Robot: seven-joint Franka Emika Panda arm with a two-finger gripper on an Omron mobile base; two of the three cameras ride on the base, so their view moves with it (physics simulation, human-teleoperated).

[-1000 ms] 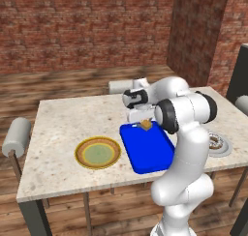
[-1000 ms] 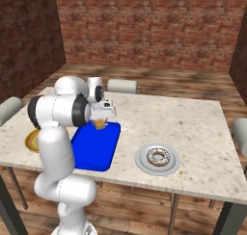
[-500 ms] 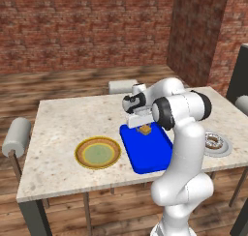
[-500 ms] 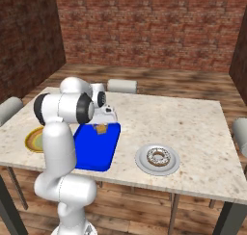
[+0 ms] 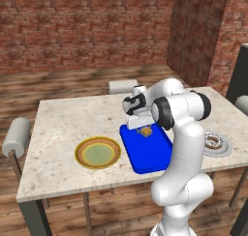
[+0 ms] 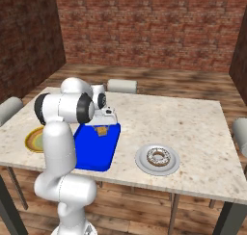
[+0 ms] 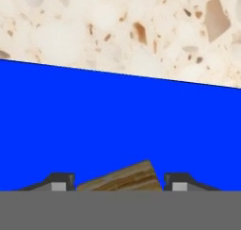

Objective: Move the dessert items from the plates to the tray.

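Cake cube (image 7: 123,178) sits on the blue tray (image 7: 117,125), right between the end effector's (image 7: 117,184) half-spread fingertips; can't tell if they're gripping. Doughnut (image 6: 157,156) waits well off sideways on its grey plate (image 6: 142,164).

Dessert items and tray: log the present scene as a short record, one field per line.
cake cube: lies on the blue tray, near its far end
gripper: low over the tray, fingertips either side of the cube with small gaps
doughnut: on the grey plate
yellow-rimmed plate: bare, beside the tray
table: speckled stone top
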